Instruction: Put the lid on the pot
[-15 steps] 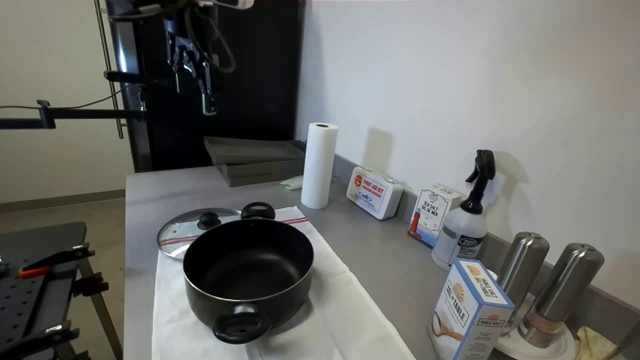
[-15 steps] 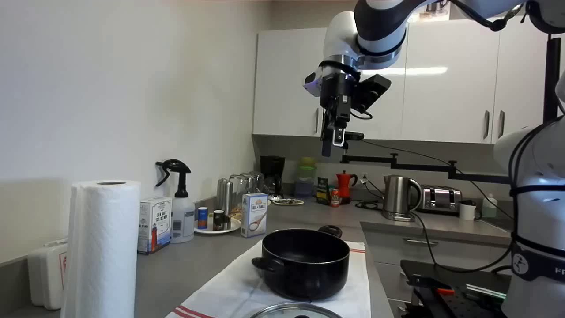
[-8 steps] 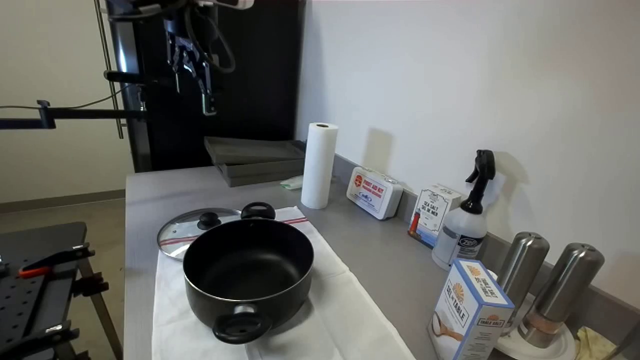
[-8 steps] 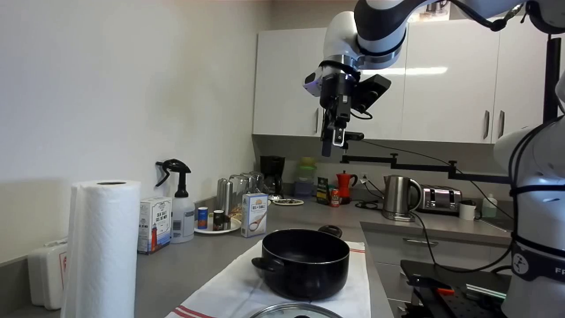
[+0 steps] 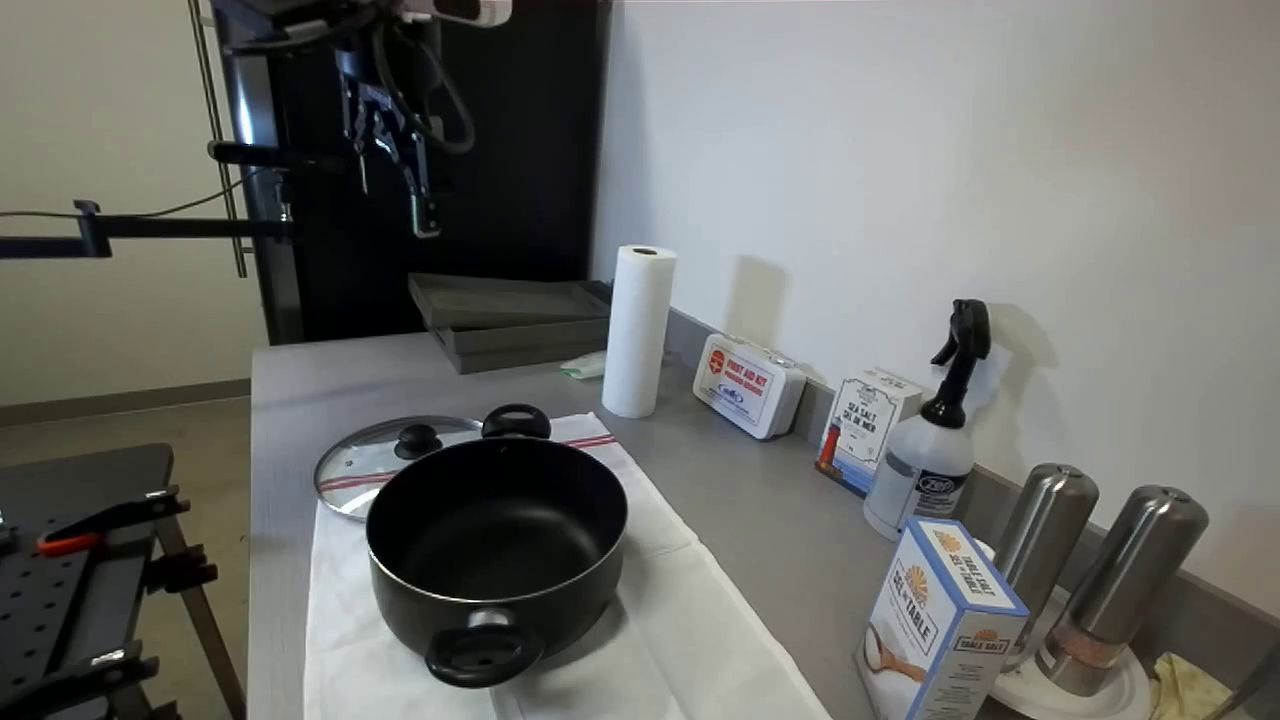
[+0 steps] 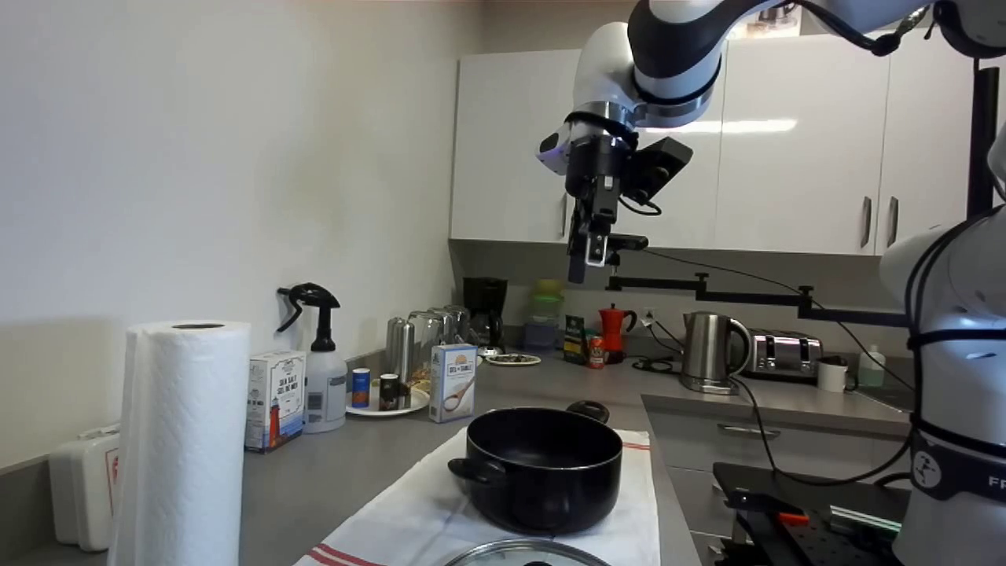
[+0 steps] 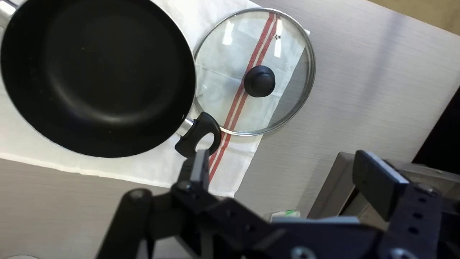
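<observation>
The round glass lid (image 7: 254, 72), metal-rimmed and black-knobbed, lies beside the smooth black pot (image 7: 99, 75), partly over a red-striped white cloth (image 5: 655, 630), partly over the brushed grey worktop (image 7: 345, 100). The fingers (image 7: 377, 183) stand wide apart high above. A blue-edged carton (image 5: 935, 630) reads "TABLE SALT", a white carton (image 5: 870, 425) "SEA SALT", a rounded case (image 5: 745, 387) "FIRST AID KIT", a spray bottle (image 5: 925, 465) "ZEP".

Pot (image 6: 542, 489) is black inside and out. Lid (image 7: 230, 77): clear, silvery rim (image 7: 248, 133), black knob (image 7: 259, 81). Cloth (image 5: 650, 630): white; paired red stripes cross it. Worktop (image 5: 780, 530): grey. Paper roll (image 5: 640, 335): white. Spray bottle (image 5: 922, 460): white, black trigger (image 5: 966, 335).
</observation>
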### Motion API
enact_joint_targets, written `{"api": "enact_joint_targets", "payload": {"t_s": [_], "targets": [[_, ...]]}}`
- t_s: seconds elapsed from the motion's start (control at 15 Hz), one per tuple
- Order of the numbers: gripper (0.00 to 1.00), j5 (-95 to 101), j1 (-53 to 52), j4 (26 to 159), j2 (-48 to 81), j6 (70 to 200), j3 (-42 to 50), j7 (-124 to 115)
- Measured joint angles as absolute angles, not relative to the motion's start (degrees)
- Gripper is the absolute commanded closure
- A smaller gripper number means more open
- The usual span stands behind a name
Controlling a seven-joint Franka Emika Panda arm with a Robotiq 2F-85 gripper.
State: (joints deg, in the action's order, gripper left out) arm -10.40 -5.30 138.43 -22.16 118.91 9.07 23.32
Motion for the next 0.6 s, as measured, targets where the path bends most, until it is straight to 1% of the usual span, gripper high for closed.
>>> {"api": "enact_joint_targets", "payload": {"t_s": [0.6], "targets": [[0.0,-9.57,-5.31,144.1,-13.52,138.02,1.28,14.12]]}}
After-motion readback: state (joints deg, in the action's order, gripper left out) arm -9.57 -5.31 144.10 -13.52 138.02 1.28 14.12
